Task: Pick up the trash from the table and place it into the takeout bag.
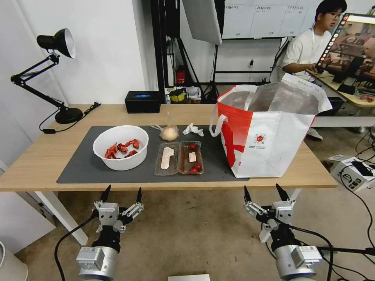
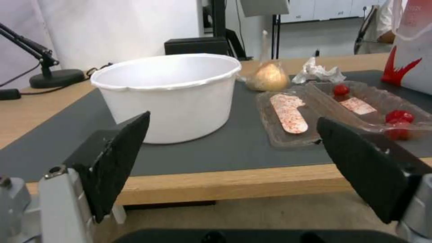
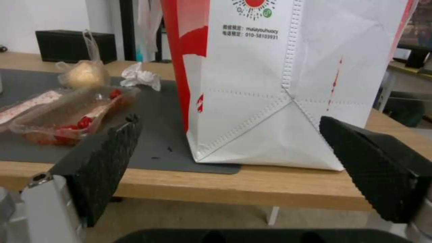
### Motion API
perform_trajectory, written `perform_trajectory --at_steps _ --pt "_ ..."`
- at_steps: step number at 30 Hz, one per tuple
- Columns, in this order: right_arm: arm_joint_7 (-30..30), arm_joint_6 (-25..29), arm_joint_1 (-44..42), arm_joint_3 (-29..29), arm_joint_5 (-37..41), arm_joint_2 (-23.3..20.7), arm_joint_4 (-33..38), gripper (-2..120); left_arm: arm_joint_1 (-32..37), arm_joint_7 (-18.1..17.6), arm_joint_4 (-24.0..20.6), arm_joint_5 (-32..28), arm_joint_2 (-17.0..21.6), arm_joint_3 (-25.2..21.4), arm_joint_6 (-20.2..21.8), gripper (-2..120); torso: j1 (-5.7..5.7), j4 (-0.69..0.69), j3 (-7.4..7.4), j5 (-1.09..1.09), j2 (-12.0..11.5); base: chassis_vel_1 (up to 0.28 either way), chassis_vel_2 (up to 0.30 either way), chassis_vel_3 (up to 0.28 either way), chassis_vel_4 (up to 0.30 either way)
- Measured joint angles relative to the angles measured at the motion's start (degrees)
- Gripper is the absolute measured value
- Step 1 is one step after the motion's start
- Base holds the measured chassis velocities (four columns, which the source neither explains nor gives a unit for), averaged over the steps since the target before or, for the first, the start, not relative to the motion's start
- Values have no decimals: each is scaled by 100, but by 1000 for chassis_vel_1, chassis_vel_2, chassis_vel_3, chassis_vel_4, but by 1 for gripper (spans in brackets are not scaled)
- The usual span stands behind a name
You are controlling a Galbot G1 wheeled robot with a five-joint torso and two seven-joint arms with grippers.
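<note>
Both grippers, left gripper (image 1: 122, 194) and right gripper (image 1: 263, 192), are held higher than the bench (image 1: 47, 156) top, jaws wide, empty. 4 trash items sit on the mat beside the takeout bag (image 1: 269, 132); its soft rim may fold, spilling the bowl (image 1: 121, 147)

**Lighting and picture quality**

Even, bright indoor light; shadows soft and faint beneath the bowl (image 1: 121, 147) and bag (image 1: 265, 132). Head view: straight lines bow toward 3 and 9 o'clock edges. Wrist views: softer, grainy; near fingers (image 2: 114, 162) blurred, background hazy.
</note>
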Motion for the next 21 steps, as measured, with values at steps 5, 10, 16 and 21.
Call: perform_trajectory --at_steps 5,10,16,21 --pt "0 0 0 0 0 0 0 100 0 0 0 0 0 0 0 100 0 0 0 0 0 0 0 0 0" --pt "0 0 0 0 0 0 0 100 0 0 0 0 1 0 0 100 0 0 0 0 0 0 0 0 0" --pt "0 0 0 0 0 0 0 100 0 0 0 0 0 0 0 100 0 0 0 0 0 0 0 0 0" --pt "-1 -72 0 10 91 -100 14 100 -5 -24 -5 -30 12 5 15 100 0 -1 0 2 0 0 0 0 0"
